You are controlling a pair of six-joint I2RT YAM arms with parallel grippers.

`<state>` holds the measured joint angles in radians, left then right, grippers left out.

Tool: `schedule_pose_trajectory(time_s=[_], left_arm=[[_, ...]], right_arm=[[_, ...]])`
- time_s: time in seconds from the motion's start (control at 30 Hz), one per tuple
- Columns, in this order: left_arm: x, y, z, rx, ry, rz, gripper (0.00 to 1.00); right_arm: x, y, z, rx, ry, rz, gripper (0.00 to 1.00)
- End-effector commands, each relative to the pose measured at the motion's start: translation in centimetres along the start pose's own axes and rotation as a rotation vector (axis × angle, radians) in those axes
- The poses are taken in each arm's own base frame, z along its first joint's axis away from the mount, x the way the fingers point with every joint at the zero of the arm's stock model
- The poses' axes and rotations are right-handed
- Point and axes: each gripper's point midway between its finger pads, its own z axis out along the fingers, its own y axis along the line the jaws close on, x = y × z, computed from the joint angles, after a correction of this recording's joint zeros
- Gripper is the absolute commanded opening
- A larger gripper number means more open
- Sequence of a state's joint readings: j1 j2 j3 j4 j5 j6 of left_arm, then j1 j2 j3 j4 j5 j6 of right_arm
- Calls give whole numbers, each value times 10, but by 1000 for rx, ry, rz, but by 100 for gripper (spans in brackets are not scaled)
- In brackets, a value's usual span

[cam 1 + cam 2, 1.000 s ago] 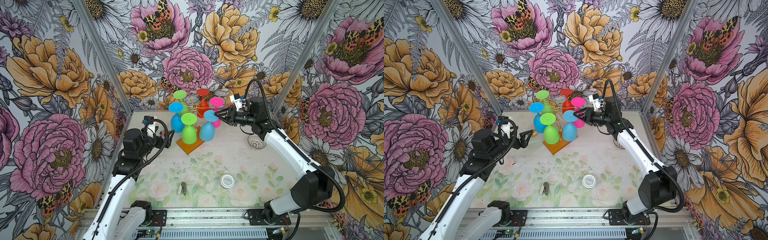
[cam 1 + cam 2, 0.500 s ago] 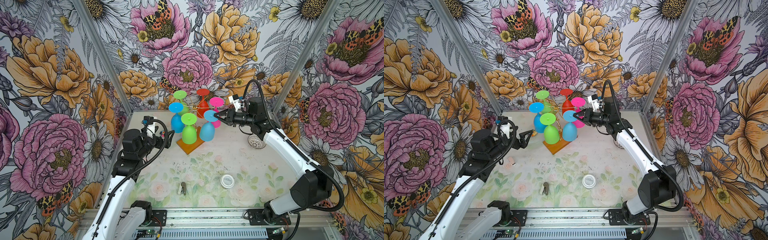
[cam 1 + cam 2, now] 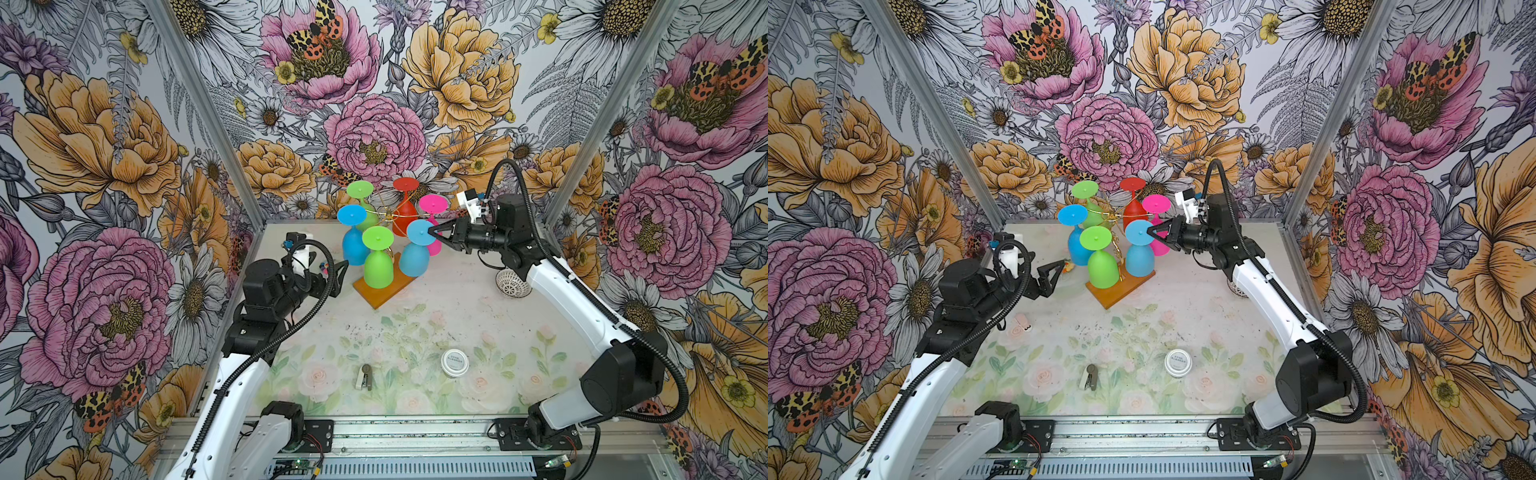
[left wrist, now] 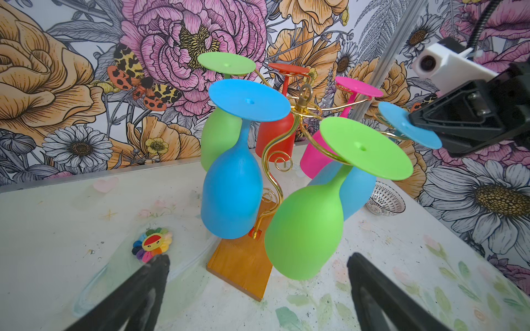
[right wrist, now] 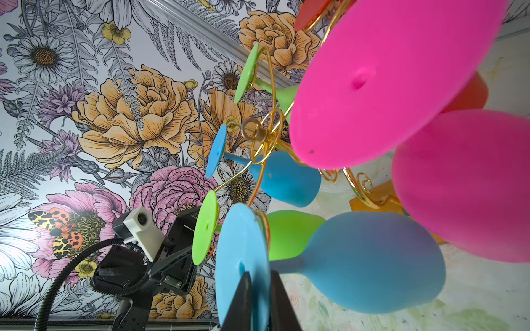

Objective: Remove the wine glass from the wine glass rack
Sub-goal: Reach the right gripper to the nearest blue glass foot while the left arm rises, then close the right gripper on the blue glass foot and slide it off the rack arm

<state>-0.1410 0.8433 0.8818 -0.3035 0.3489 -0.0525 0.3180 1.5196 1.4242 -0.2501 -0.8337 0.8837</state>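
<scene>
Wine glass rack (image 3: 376, 293), gold wire on an orange-brown wooden base, is standing toward the far middle of the table (image 3: 457, 316), carrying six coloured glasses hanging bowl-down by their feet. Right tool (image 3: 432, 233) is clenching the rim of the foot disc of the light-blue wine glass (image 3: 414, 259), which is hanging on the rack's near-right arm. Left tool (image 3: 338, 276) is hovering released, fingers spread wide, just left of the rack, touching nothing.
</scene>
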Motion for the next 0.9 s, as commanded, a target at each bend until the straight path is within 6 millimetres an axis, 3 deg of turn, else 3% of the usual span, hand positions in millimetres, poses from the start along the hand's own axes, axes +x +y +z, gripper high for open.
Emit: schedule_pose_trajectory(time_s=[0.0,0.57,0.87], left_arm=[[-6,-5,-4,9,-22,23,99],[-5,-4,-4,8,-21,24,99],[-5,-4,-4,5,-22,25,99]], right_arm=[[-5,21,-3,-37,-10,-34,12],[-3,35,-3,-75,-3,-26,0],[-4,41,-5,-101,-12,-12,0]])
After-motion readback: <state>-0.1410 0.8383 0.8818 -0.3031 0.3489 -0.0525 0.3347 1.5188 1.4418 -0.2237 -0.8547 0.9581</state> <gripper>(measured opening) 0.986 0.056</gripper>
